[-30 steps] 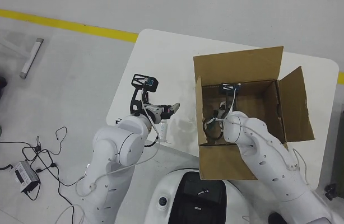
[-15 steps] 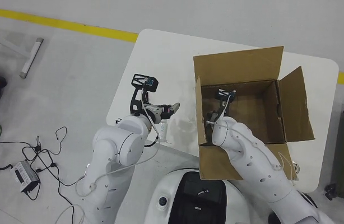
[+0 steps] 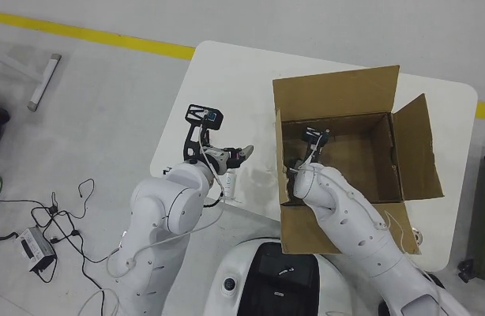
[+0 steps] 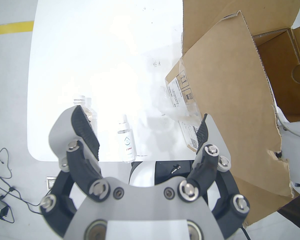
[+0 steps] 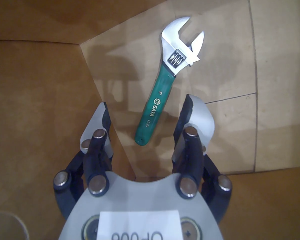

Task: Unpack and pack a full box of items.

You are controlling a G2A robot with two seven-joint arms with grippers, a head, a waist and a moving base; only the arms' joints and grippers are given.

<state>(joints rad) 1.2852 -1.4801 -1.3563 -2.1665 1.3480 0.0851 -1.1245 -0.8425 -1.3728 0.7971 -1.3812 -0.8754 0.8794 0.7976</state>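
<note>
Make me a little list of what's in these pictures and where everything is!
box: open cardboard, on the table
wrench: green handle, lying on the box floor
right gripper: jaws open, inside box, over wrench handle
left gripper: jaws open, empty, over table beside box
unpacked: clear bottle, small white bottle, near table edge

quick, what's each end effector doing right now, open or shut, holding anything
left end effector: open, empty
right end effector: open, empty, above the wrench in the box
</note>
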